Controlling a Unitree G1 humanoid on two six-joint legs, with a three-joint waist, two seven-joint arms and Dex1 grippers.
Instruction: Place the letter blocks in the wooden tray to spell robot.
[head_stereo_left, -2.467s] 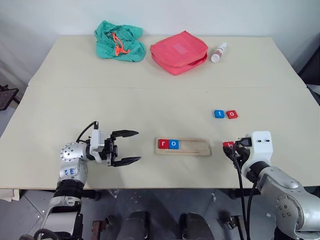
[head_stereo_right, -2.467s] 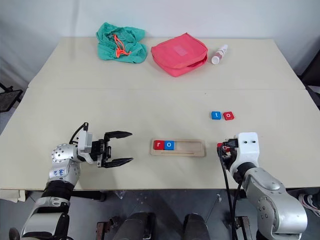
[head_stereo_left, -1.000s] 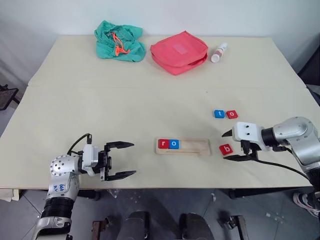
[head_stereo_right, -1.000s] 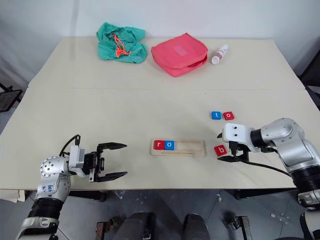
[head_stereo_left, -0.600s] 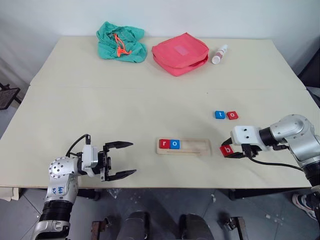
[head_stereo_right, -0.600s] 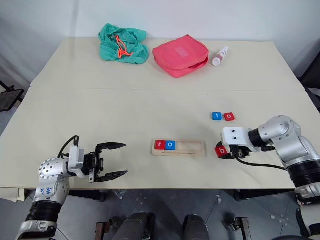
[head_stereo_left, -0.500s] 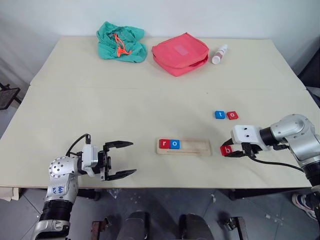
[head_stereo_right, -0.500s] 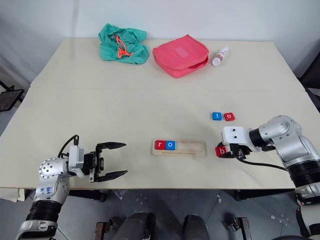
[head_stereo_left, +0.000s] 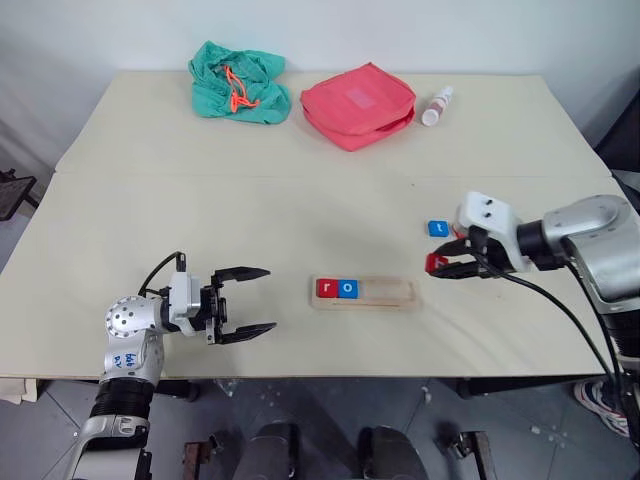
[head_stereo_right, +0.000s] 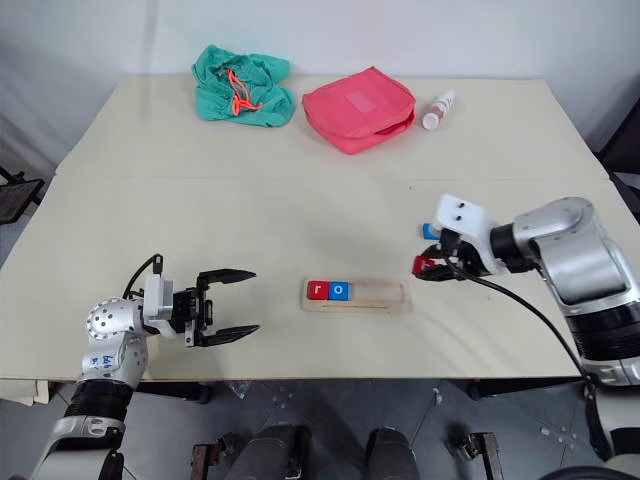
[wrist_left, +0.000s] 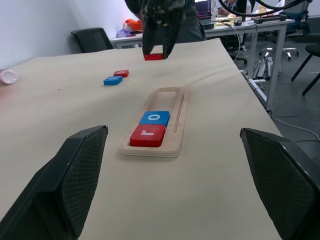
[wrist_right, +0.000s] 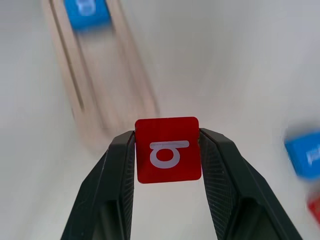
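The wooden tray (head_stereo_left: 392, 293) lies at the middle front of the table with a red r block (head_stereo_left: 326, 288) and a blue o block (head_stereo_left: 347, 288) at its left end. My right gripper (head_stereo_left: 440, 266) is shut on the red b block (wrist_right: 168, 149), held above the table just right of the tray's right end. A blue t block (head_stereo_left: 438, 228) and a red block (wrist_left: 120, 73) lie behind it; the gripper largely covers the red one in the eye views. My left gripper (head_stereo_left: 270, 298) hovers open and empty left of the tray.
At the back of the table lie a green cloth bag (head_stereo_left: 240, 82), a red pouch (head_stereo_left: 358, 103) and a small white bottle (head_stereo_left: 437, 104). The tray's right part is bare groove.
My right gripper has shut on the red b block, lifted it off the table and carried it back and a little left. The left gripper stays open, almost still.
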